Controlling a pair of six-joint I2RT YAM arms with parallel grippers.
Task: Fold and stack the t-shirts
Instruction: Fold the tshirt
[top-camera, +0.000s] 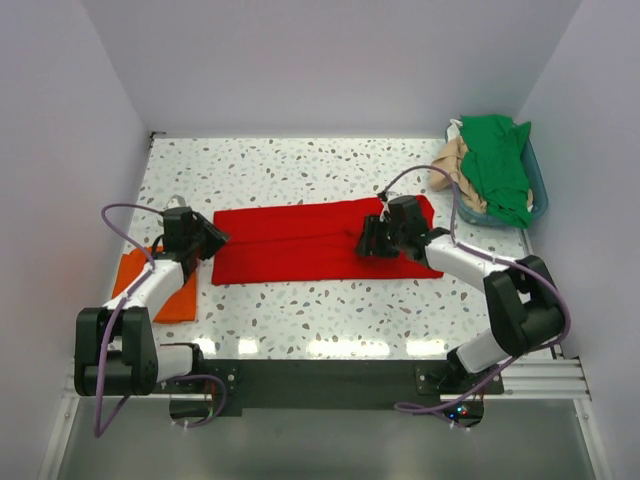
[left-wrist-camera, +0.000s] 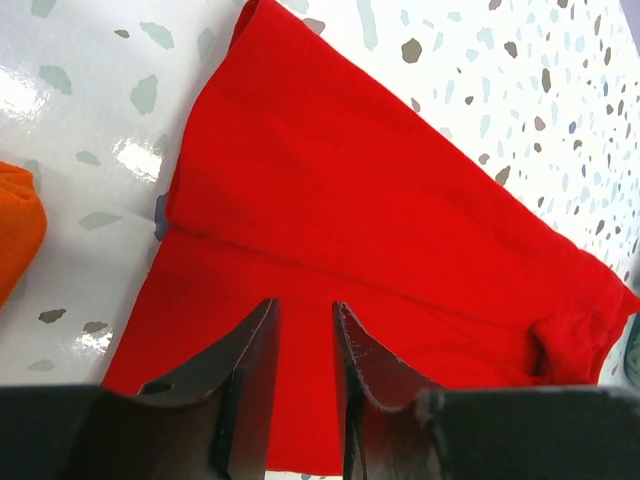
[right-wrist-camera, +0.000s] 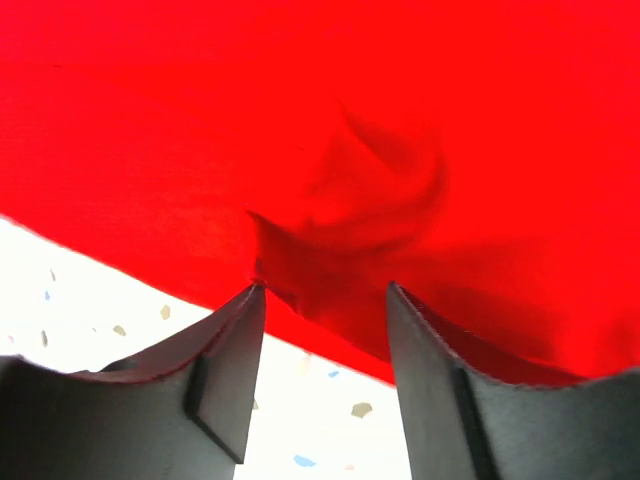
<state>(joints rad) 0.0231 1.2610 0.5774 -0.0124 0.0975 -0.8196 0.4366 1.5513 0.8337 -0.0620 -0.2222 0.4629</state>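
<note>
A large red t-shirt lies folded into a long strip across the middle of the table. My left gripper hovers at its left end. In the left wrist view its jaws stand a narrow gap apart with flat red cloth beneath and nothing between them. My right gripper is over the shirt's right part. In the right wrist view it is open over a bunched fold at the shirt's near edge, the left fingertip touching the cloth. A folded orange t-shirt lies at the left.
A teal basket at the back right holds a green t-shirt and a tan one. The speckled table ends at white walls left, back and right. The orange shirt's edge shows in the left wrist view.
</note>
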